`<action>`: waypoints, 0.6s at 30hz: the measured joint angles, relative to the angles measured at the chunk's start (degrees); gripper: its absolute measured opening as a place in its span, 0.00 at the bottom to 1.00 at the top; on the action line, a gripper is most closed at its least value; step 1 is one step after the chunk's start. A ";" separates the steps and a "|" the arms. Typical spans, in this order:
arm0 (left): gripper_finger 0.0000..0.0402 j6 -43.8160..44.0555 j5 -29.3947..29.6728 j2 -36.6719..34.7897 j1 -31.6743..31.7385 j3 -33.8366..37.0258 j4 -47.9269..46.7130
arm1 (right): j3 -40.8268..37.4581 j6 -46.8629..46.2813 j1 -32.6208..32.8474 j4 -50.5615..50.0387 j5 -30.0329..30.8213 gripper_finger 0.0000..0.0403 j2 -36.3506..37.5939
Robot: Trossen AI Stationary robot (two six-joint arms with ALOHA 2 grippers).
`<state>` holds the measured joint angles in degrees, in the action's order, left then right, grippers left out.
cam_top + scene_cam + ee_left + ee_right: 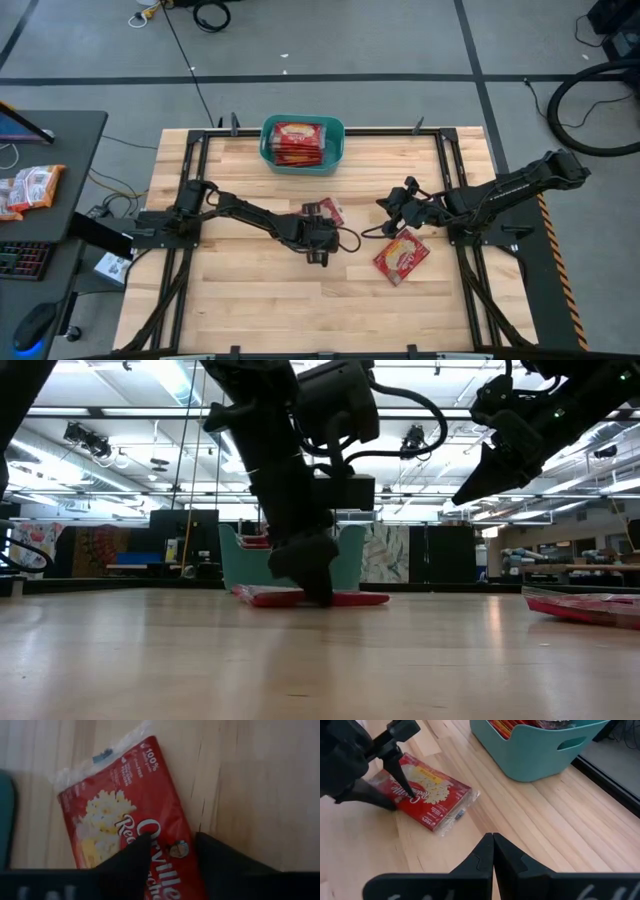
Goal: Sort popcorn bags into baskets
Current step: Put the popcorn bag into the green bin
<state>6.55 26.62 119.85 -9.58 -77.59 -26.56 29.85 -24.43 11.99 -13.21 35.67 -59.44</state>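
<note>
A teal basket [338, 140] at the table's far middle holds several red popcorn bags [299, 143]. One red popcorn bag [331, 211] lies flat on the table in front of the basket, and it also shows in the left wrist view [125, 805] and the right wrist view [432, 795]. My left gripper [320, 228] is open and down at this bag, at its near-left end. Another popcorn bag [402, 256] lies flat at the near right. My right gripper [393, 205] is shut and empty, raised above the table [478, 488] to the right of the first bag. My left gripper comes from above, pointing down. One fingertip [410, 794] stands on the bag's printed top face [150, 827]. The other fingertip [220, 860] is down beside the bag's long edge [192, 827], on the table. The bag lies flat on the table.
A side desk at the left carries an orange-and-white packet [30, 188], a keyboard [22, 260] and a mouse [35, 325]. Black frame rails [450, 180] run along the table's sides. Bare wood lies across the table's near half [300, 310].
</note>
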 joint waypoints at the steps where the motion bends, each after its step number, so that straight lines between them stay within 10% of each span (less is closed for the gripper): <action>1: 0.35 -0.70 0.31 0.02 0.00 0.02 -0.32 | 0.00 0.00 -0.04 0.05 -0.12 0.03 0.00; 7: 0.05 -3.47 1.19 0.04 0.02 0.07 -1.62 | 0.00 0.20 -0.04 0.33 -0.38 0.03 -0.02; 18: 0.01 -7.72 7.63 -9.69 1.38 0.33 -8.22 | -0.02 0.20 -0.04 0.38 -0.34 0.03 -0.02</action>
<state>-1.17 34.26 110.16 -8.20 -77.25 -34.77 29.82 -24.23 11.94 -12.84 35.33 -59.46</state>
